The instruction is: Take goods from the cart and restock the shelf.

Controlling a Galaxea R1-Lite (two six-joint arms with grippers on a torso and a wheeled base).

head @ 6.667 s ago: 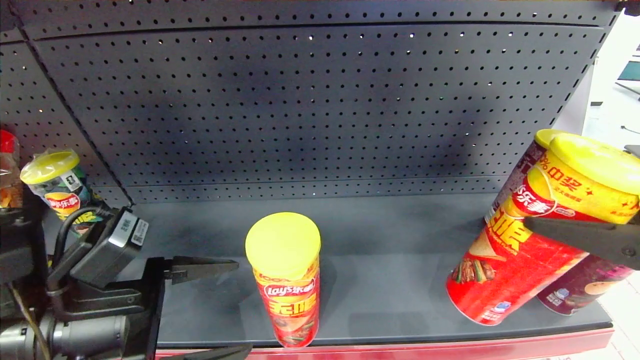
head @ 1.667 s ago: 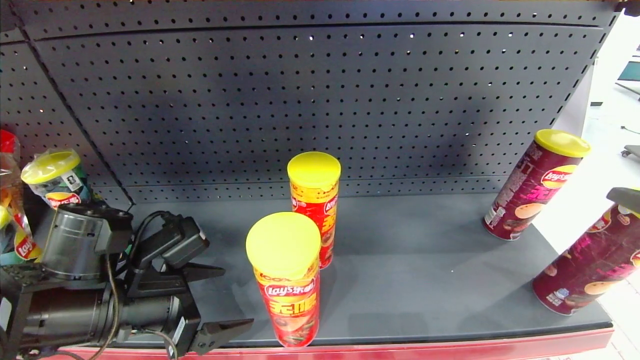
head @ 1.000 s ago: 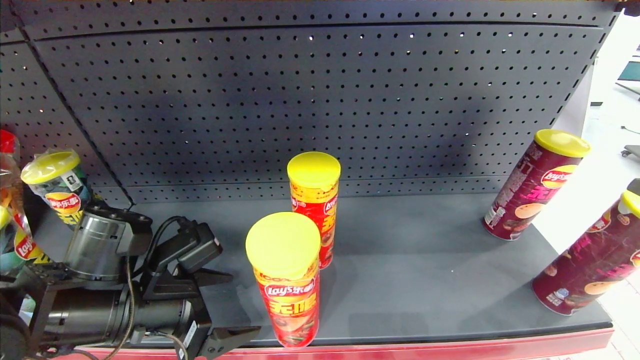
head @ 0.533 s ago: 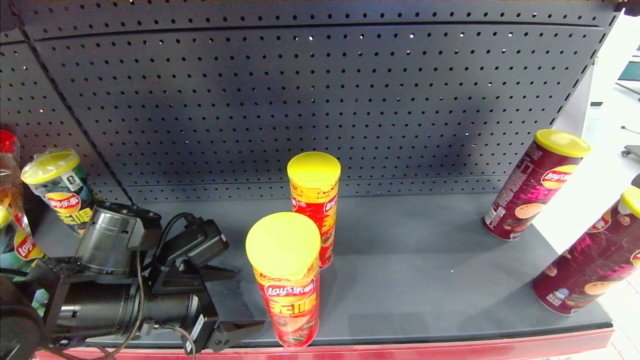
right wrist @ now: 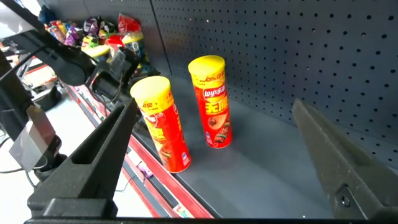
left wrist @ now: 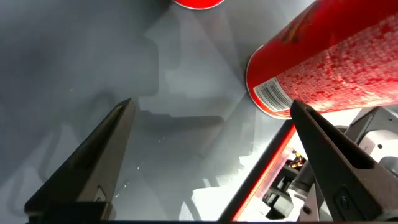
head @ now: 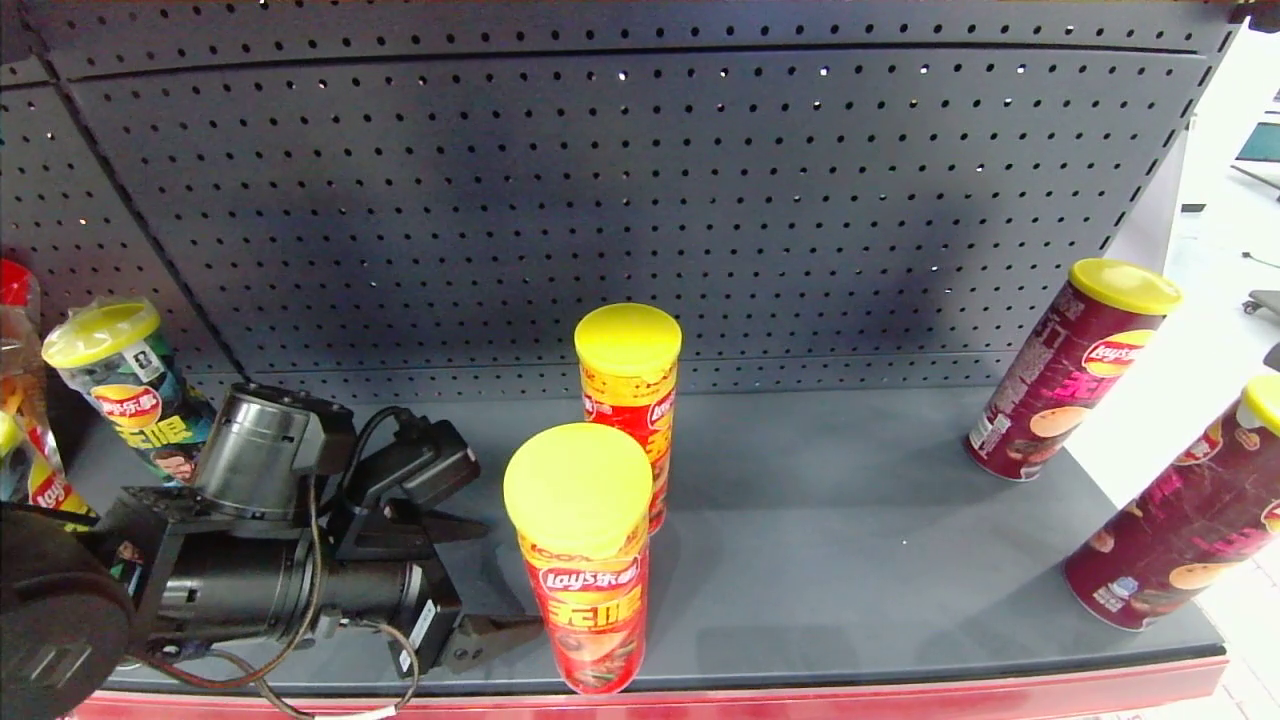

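Observation:
Two red chip cans with yellow lids stand mid-shelf: the front can [head: 585,570] near the shelf's front edge, the rear can [head: 628,410] behind it. My left gripper [head: 512,578] lies low on the shelf just left of the front can, open. In the left wrist view the front can [left wrist: 323,56] leans at the tip of one finger, outside the open left gripper [left wrist: 211,104]. My right gripper [right wrist: 216,104] is open and holds nothing, well back from the front can [right wrist: 163,124] and rear can [right wrist: 213,102].
Two maroon cans stand at the shelf's right end, one at the back [head: 1070,370] and one at the front corner [head: 1180,520]. A green can [head: 125,385] and snack bags sit at far left. The grey shelf [head: 800,530] has a pegboard back and a red front lip.
My left gripper slid right along the shelf up to the front red can, which shifted slightly right. Earlier, my right gripper left a red can at the back and withdrew.

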